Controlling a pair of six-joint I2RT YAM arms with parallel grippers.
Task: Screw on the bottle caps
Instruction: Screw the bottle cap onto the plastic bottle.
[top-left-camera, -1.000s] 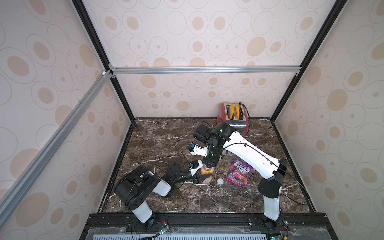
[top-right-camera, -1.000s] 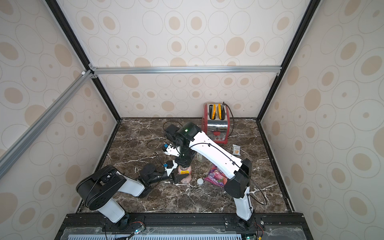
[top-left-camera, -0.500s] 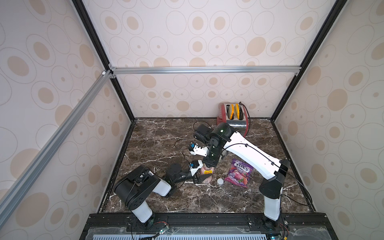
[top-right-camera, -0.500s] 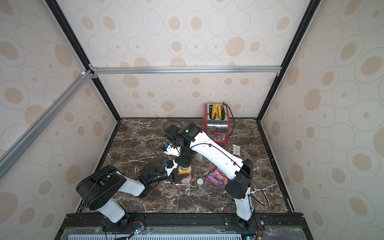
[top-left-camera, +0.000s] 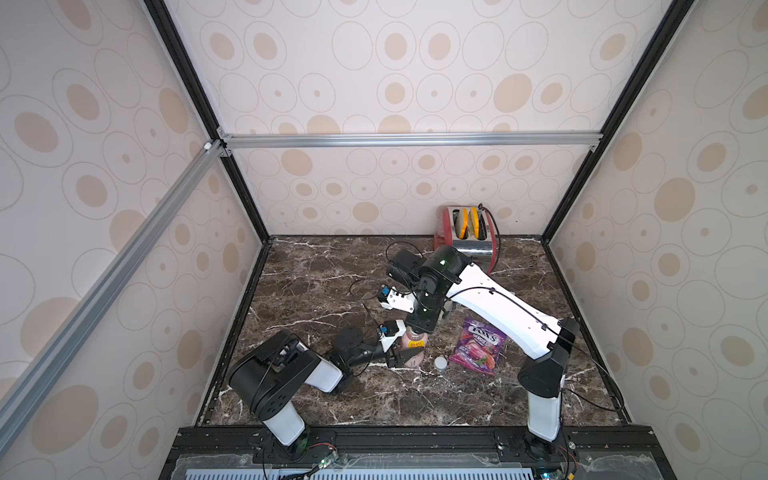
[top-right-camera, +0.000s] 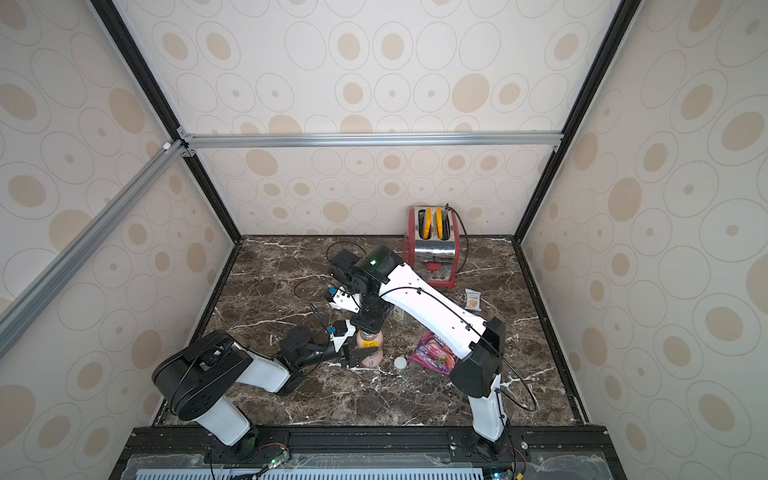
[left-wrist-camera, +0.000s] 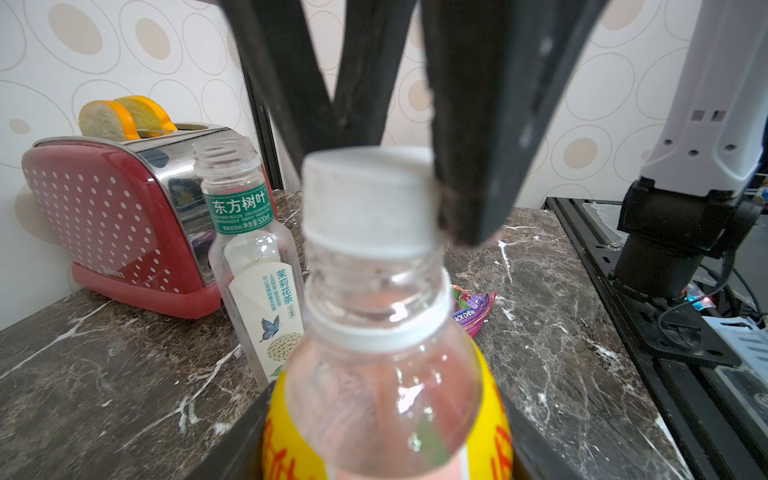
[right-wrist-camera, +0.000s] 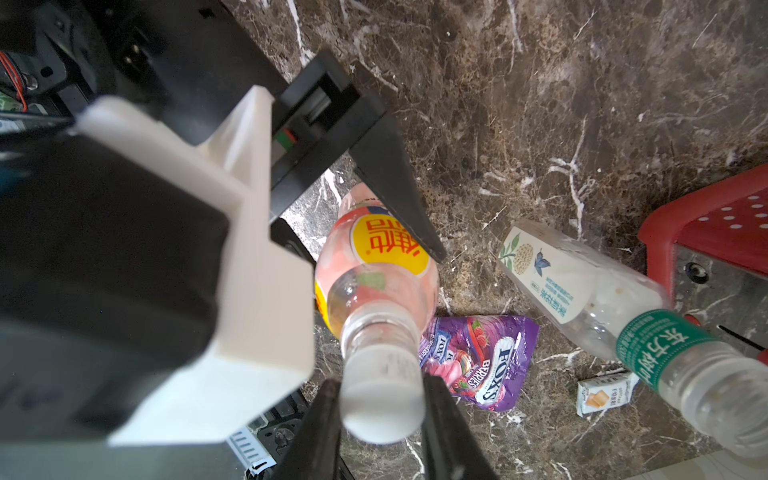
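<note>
The pink bottle with a yellow-red label stands upright near the table's front. My left gripper is shut on its body from the side. A white cap sits on its neck, with bare thread showing below it. My right gripper comes down from above and is shut on that cap. The clear bottle with a white-green label stands just behind, its neck open. A second white cap lies on the table right of the pink bottle.
A purple candy bag lies right of the loose cap. A red toaster holding two slices stands at the back wall. A small snack packet lies in front of the toaster's right side.
</note>
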